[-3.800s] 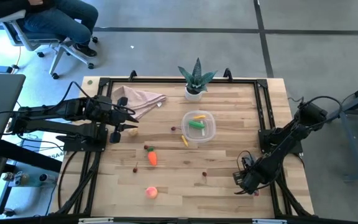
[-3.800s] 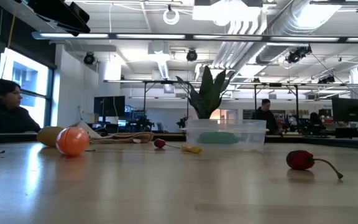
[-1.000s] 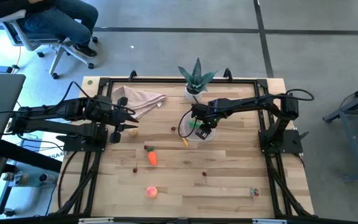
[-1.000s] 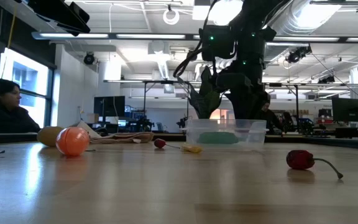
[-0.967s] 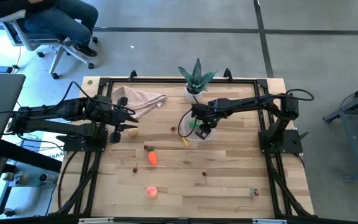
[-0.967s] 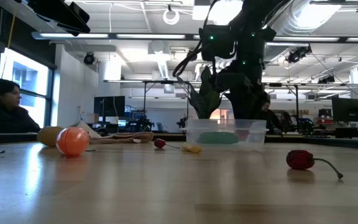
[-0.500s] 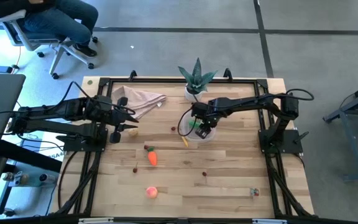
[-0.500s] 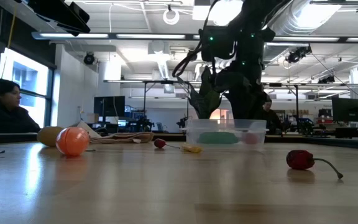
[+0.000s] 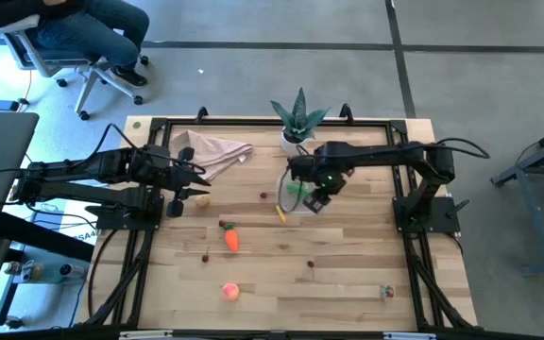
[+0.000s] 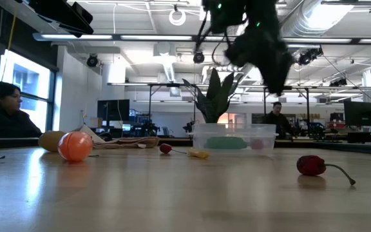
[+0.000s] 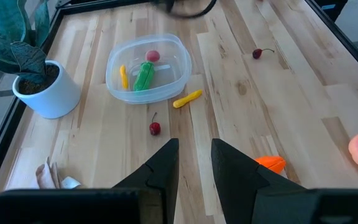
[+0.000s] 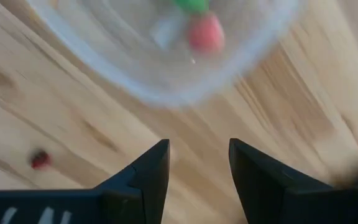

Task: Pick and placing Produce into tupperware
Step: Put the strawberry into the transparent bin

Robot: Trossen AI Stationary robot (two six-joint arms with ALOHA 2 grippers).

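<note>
The clear tupperware stands mid-table, holding a green pod, a yellow strip and a small red piece. My right gripper hangs open above the tupperware's near rim, pointing down, nothing between its fingers; from above, the right gripper hides most of the container. Loose on the wood lie an orange carrot, a pink-orange peach, a yellow strip and cherries. My left gripper waits at the table's left, fingers slightly apart and empty.
A potted spiky plant stands just beyond the tupperware, a crumpled beige cloth at the far left. More small red pieces lie toward the near edge, and one stemmed cherry lies close to the low camera. A black rail frames the table.
My right gripper has risen from the table's near right corner and now hangs just above the tupperware, having moved left and toward the far edge. A small red piece now lies inside the container.
</note>
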